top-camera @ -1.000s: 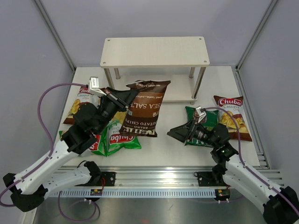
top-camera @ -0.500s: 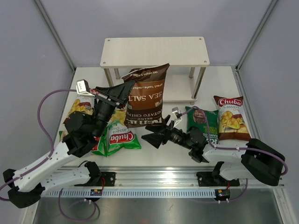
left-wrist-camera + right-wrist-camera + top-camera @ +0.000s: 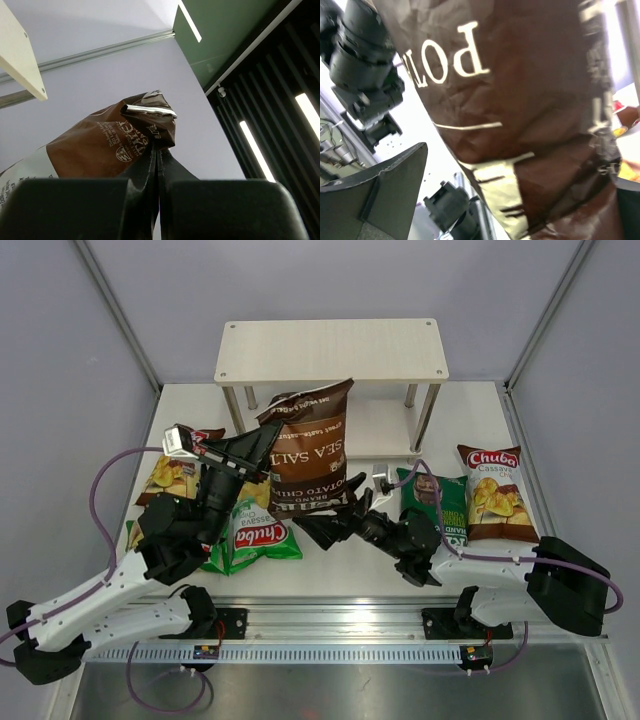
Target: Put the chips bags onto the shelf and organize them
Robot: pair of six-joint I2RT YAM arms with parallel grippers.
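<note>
While the left gripper (image 3: 266, 436) pinches the top corner of the dark brown bag (image 3: 312, 455), its jaws pressed tight together on the crimped seal, the bag hangs nearly upright just in front of the shelf (image 3: 330, 350). From above its lettering reads upside down, and its upper edge overlaps the front edge of the shelf's top board. The left wrist view shows the folded silver seal sticking out just past the clamped tips.

The right gripper (image 3: 336, 518) reaches in low from the right with its jaws spread wide, one on each side of the bag's lower end. In its wrist view brown foil fills the gap between the fingers (image 3: 385, 190); whether they touch the bag I cannot tell.

On the table (image 3: 380, 565), a dark green bag (image 3: 436, 502) lies flat behind the right arm, just beside a white and brown bag (image 3: 492, 496) further right. A light green bag (image 3: 258, 536) lies partly under the left arm, and another bag (image 3: 168, 476) shows at the far left, partly hidden
</note>
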